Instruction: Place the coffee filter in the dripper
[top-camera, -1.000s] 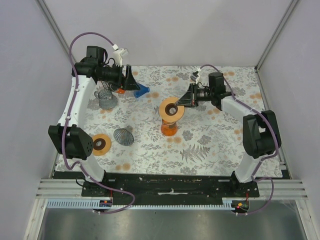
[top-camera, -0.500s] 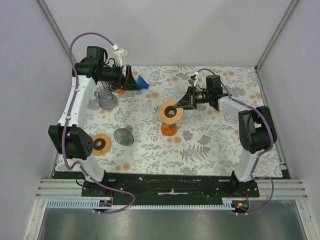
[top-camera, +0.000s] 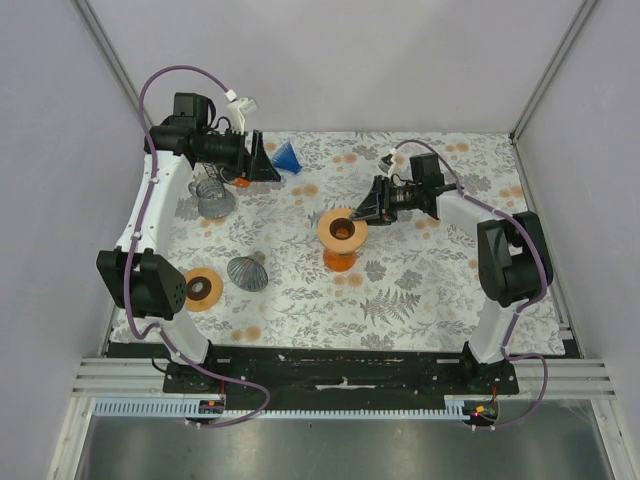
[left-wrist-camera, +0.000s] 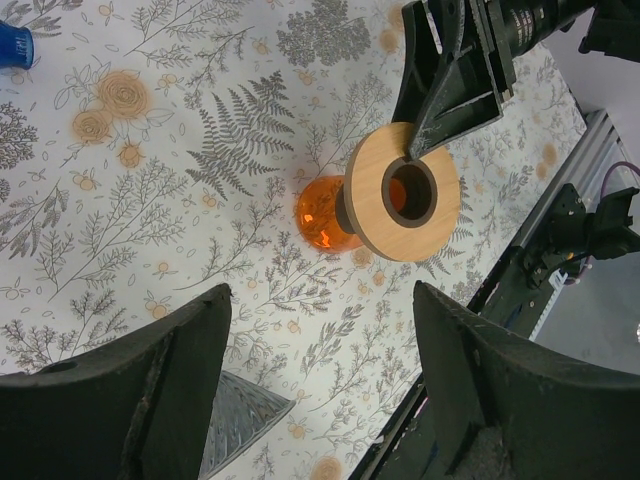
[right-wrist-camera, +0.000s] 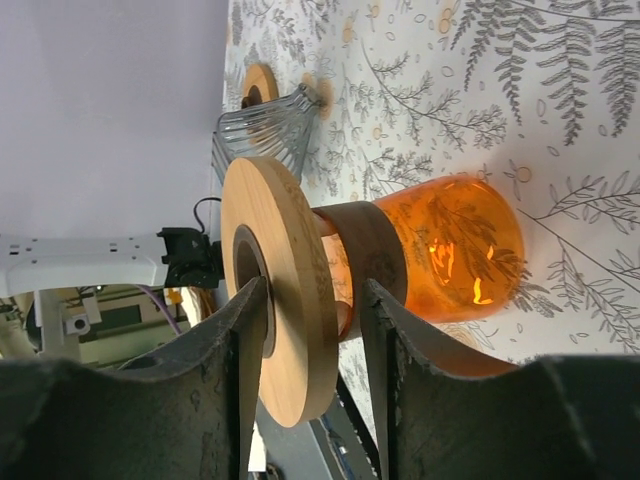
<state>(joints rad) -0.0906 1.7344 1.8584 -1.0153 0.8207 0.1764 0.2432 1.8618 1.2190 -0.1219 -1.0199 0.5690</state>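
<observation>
Starting at the near left of the bench (top-camera: 420, 290), a spare wooden ring (top-camera: 205, 288) lies flat, partly under the left arm's elbow. Just beside it, to the right, lies the filter (top-camera: 247, 272), a grey mesh cone on its side on the floral cloth. It is well apart from the dripper and not in it.

The dripper (top-camera: 342, 244), a wooden ring on an orange glass base, stands upright near the bench's centre. Its centre hole faces up.

The right gripper (top-camera: 365, 210) reaches in from the far right and straddles the far rim of the dripper's ring, one finger above and one below. The right wrist view shows a gap between the lower finger and the underside of the ring, so the jaws stand loose about the rim, not clamped on it. From the left wrist view the upper finger appears to rest on the rim.

Farther back on the left, a clear glass jug (top-camera: 212, 197) sits on the cloth. An orange item (top-camera: 242, 181) beside it is mostly hidden by the left arm; I cannot tell what it is.

The left gripper (left-wrist-camera: 322, 300) hangs above the far left area, jaws wide apart and holding nothing. A blue cone (top-camera: 287, 157) sits just beyond it, near the far edge.
</observation>
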